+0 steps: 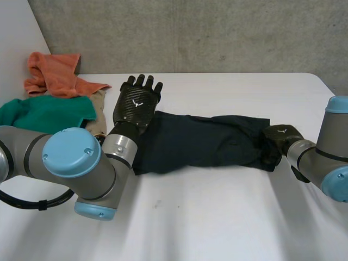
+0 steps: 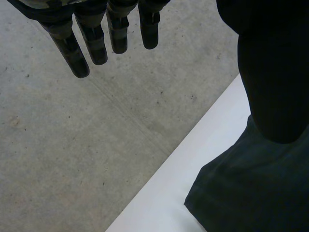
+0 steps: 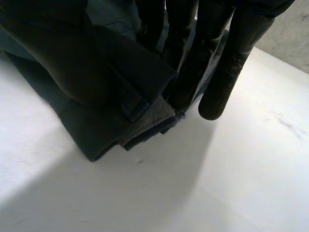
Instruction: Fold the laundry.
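A dark navy garment (image 1: pixel 198 142) lies folded in a long strip across the middle of the white table (image 1: pixel 217 212). My left hand (image 1: pixel 137 102) hovers over the strip's left end, palm down and open; its straight fingers (image 2: pixel 94 41) point past the table's far edge, with the garment (image 2: pixel 251 193) below the thumb. My right hand (image 1: pixel 278 140) is at the strip's right end. In the right wrist view its thumb (image 3: pixel 53 53) and fingers (image 3: pixel 227 72) close on the garment's hemmed edge (image 3: pixel 145 113), pinching the layers just above the table.
An orange towel (image 1: pixel 54 75), a green cloth (image 1: pixel 46 111) and a beige cloth (image 1: pixel 99 111) are heaped at the table's back left corner, close to my left arm. A concrete floor shows beyond the table's far edge.
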`<state>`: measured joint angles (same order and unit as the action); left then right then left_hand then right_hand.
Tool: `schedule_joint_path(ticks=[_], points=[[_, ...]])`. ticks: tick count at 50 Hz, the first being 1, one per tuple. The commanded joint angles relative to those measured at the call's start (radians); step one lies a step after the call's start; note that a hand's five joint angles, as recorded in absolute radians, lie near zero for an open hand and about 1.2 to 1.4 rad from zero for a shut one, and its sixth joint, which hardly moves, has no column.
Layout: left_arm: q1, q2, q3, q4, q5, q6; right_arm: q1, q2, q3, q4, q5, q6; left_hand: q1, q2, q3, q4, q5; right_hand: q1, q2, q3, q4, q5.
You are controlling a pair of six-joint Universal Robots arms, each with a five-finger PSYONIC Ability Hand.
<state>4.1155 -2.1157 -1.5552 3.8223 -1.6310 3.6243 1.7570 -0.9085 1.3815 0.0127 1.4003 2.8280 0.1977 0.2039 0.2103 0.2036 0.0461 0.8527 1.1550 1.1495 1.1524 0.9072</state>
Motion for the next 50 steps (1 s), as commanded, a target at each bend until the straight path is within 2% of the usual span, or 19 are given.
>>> schedule_joint_path(ticks=[1,5,6,12,16,21,24,29,33,35,37,39,40,42,43,46,47,50], points=[[0.000,0.011,-0.003,-0.003,0.000,0.002,-0.071,-0.128,0.040,-0.016,0.005,-0.119,-0.023,-0.029,-0.036,-0.029,-0.046,0.544,0.241,0.247,0.244,0.315],[0.005,0.017,-0.019,-0.004,0.000,0.002,-0.136,-0.188,0.071,-0.014,0.009,-0.293,-0.023,-0.029,-0.036,-0.029,-0.046,0.544,0.241,0.247,0.244,0.315],[0.005,0.022,-0.022,-0.006,0.000,0.002,-0.152,-0.193,0.074,-0.016,0.012,-0.377,-0.023,-0.029,-0.036,-0.029,-0.046,0.544,0.241,0.247,0.244,0.315],[0.003,0.039,-0.055,-0.006,0.000,0.000,-0.160,-0.199,0.057,-0.016,0.040,-0.591,-0.023,-0.029,-0.036,-0.029,-0.046,0.544,0.241,0.247,0.244,0.315],[0.003,0.045,-0.075,-0.006,0.000,0.000,-0.093,-0.201,0.028,-0.023,0.063,-0.662,-0.023,-0.029,-0.036,-0.029,-0.046,0.544,0.241,0.247,0.244,0.315],[0.005,0.060,-0.088,-0.006,-0.001,0.000,0.065,-0.190,-0.033,-0.072,0.043,-0.693,-0.023,-0.029,-0.036,-0.029,-0.046,0.544,0.241,0.247,0.244,0.315],[0.006,0.074,-0.095,-0.006,-0.001,0.000,0.151,-0.191,-0.022,-0.138,-0.009,-0.716,-0.023,-0.029,-0.036,-0.029,-0.046,0.544,0.241,0.247,0.244,0.315],[0.009,0.098,-0.100,-0.007,-0.001,-0.001,0.323,-0.155,0.033,-0.166,-0.190,-0.792,-0.023,-0.029,-0.036,-0.029,-0.046,0.544,0.241,0.247,0.244,0.315],[0.005,0.111,-0.095,-0.007,-0.001,-0.001,0.361,-0.112,0.056,-0.132,-0.247,-0.792,-0.023,-0.029,-0.036,-0.029,-0.046,0.544,0.241,0.247,0.244,0.315],[0.003,0.112,-0.086,-0.009,-0.001,-0.003,0.363,-0.115,0.062,-0.096,-0.270,-0.777,-0.023,-0.029,-0.036,-0.029,-0.046,0.544,0.241,0.247,0.244,0.315],[0.003,0.112,-0.077,-0.007,-0.001,-0.001,0.367,-0.118,0.062,-0.079,-0.285,-0.750,-0.023,-0.029,-0.036,-0.029,-0.046,0.329,0.026,0.032,0.029,0.100],[0.000,0.112,-0.057,-0.007,-0.001,-0.003,0.358,-0.127,0.057,-0.060,-0.313,-0.676,-0.023,-0.029,-0.036,-0.029,-0.046,-0.216,-0.519,-0.513,-0.516,-0.445],[0.000,0.111,-0.048,-0.007,-0.003,-0.003,0.349,-0.151,0.048,-0.059,-0.316,-0.600,-0.023,-0.029,-0.036,-0.029,-0.046,-0.678,-0.980,-0.975,-0.978,-0.907],[-0.004,0.109,-0.019,-0.007,-0.003,-0.004,0.337,-0.187,0.048,-0.062,-0.320,-0.494,-0.023,-0.029,-0.036,-0.029,-0.046,-0.678,-0.980,-0.975,-0.978,-0.907],[-0.009,0.108,-0.008,-0.009,-0.003,-0.007,0.320,-0.225,0.047,-0.062,-0.326,-0.376,-0.023,-0.029,-0.036,-0.029,-0.046,-0.678,-0.980,-0.975,-0.978,-0.907],[-0.027,0.097,0.043,-0.018,-0.003,-0.027,0.277,-0.268,0.044,-0.068,-0.327,-0.196,-0.023,-0.029,-0.036,-0.029,-0.046,-0.678,-0.980,-0.975,-0.978,-0.907],[-0.032,0.095,0.056,-0.024,-0.003,-0.036,0.233,-0.289,0.039,-0.071,-0.319,-0.085,-0.023,-0.029,-0.036,-0.029,-0.046,-0.678,-0.980,-0.975,-0.978,-0.907],[-0.041,0.074,0.110,-0.064,-0.001,-0.076,0.162,-0.311,0.019,-0.062,-0.305,0.049,-0.019,-0.026,-0.032,-0.025,-0.042,-0.678,-0.980,-0.975,-0.978,-0.907]])
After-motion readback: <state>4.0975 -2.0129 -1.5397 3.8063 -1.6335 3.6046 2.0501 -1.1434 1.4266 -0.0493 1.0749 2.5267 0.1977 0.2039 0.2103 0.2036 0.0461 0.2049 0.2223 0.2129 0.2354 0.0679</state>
